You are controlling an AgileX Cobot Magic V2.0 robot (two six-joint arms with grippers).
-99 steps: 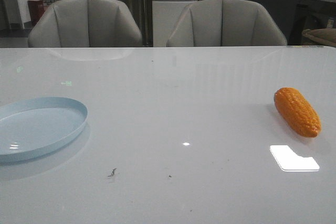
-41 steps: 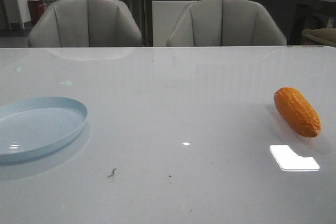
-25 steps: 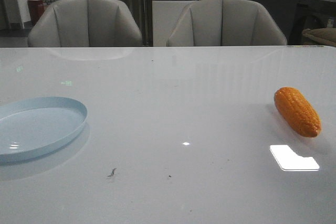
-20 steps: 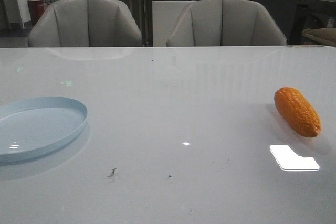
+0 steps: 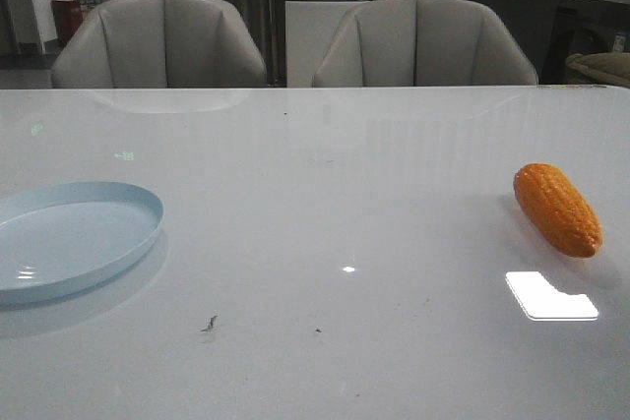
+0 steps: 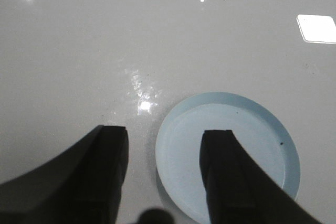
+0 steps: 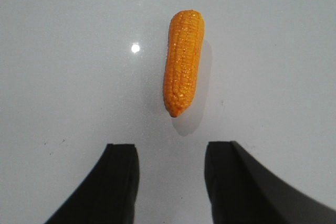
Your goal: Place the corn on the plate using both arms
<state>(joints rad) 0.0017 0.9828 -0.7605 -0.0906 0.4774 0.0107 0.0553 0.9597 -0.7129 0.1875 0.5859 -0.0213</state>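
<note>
Progress: we judge nothing done yet; the corn (image 5: pixel 557 210) lies untouched on the counter (image 5: pixel 345 194), far right, well apart from the plate (image 5: pixel 69 238) at far left.
Left gripper (image 6: pixel 165 174): jaws spread wide, holding nothing, above the bare plate (image 6: pixel 262 124).
Right gripper (image 7: pixel 170 174): jaws wide apart, empty, the corn (image 7: pixel 182 61) just ahead of the fingertips.
Left to do: grasp, carry across, set down.
Counter: glossy white, with light glare and a few dark specks.
Room: two grey chairs (image 5: pixel 162 41) behind; dim.
</note>
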